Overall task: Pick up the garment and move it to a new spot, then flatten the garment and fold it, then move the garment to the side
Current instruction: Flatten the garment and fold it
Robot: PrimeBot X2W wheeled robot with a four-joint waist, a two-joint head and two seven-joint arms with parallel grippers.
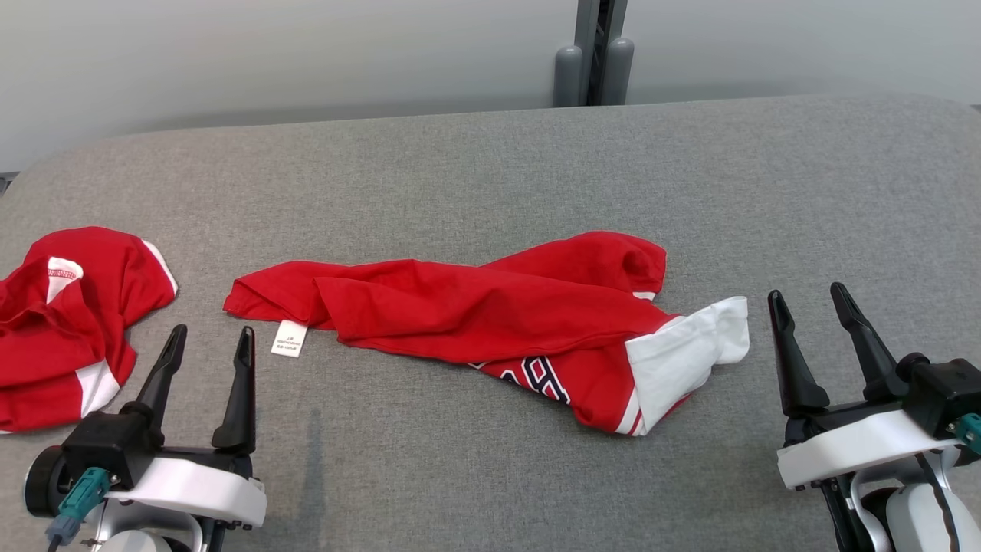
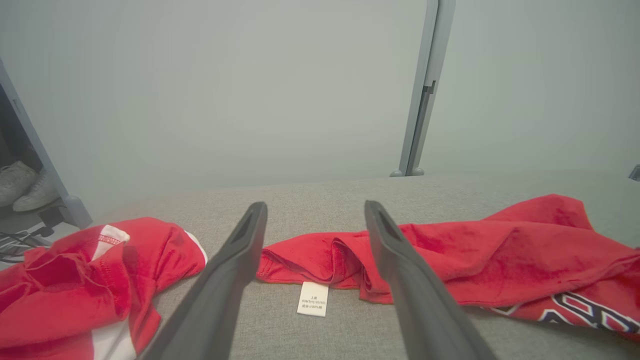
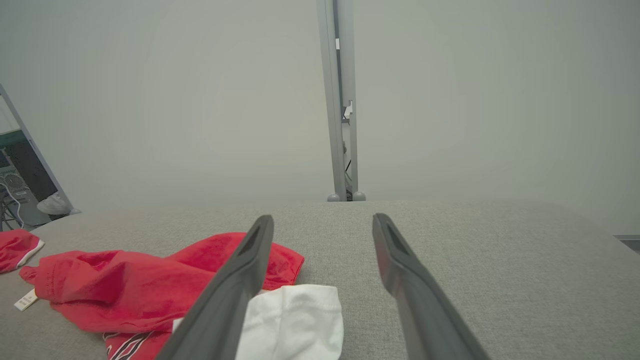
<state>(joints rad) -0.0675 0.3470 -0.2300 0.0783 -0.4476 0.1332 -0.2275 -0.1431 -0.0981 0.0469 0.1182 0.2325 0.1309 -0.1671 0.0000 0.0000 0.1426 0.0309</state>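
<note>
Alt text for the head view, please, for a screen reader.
A crumpled red garment with a white sleeve lies across the middle of a grey fabric surface; a second red garment is bunched at its left edge. The left gripper and right gripper sit open at the near corners, touching nothing.

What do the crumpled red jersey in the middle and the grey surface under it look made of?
Red jersey: soft matte knit, probably cotton; it lies in limp folds. Grey surface: matte woven upholstery cloth, seemingly padded; flecked weave, rounded corners.

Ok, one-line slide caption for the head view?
Crumpled red garment lies on grey surface between open left gripper and open right gripper; second garment sits far left.
</note>
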